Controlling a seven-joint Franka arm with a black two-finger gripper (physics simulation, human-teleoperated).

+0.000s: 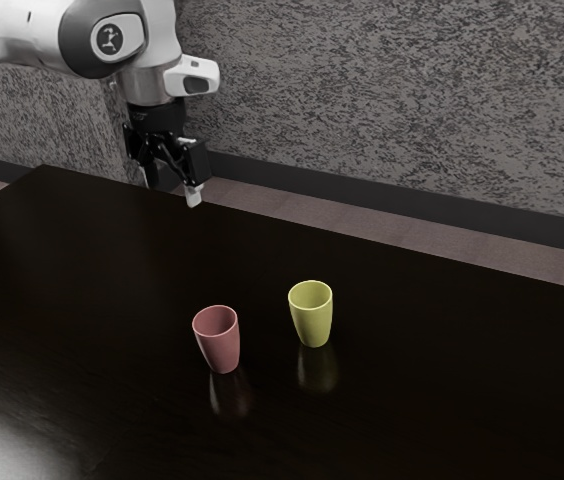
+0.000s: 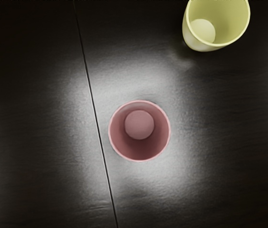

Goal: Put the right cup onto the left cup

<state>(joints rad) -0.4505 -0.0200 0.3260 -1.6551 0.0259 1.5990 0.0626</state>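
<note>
- Gripper [image 1: 171,192] empty, fingers apart.
- Tapered pink cup [image 1: 223,350] upright, well inside the glossy dark table's [image 1: 442,400] wall-side edge.
- Matching yellow cup [image 1: 313,322] nearby, closer to that edge.
- Speckled wall [image 1: 412,100] beyond.

White arm [image 1: 22,38] comes from the exterior view's upper left, wrist [image 1: 150,85] is bent down, black gripper [image 1: 172,187] points downward, fingers [image 1: 194,194] stand apart

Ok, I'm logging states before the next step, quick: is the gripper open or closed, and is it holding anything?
Gripper: open, jaws apart, holding nothing.
</note>
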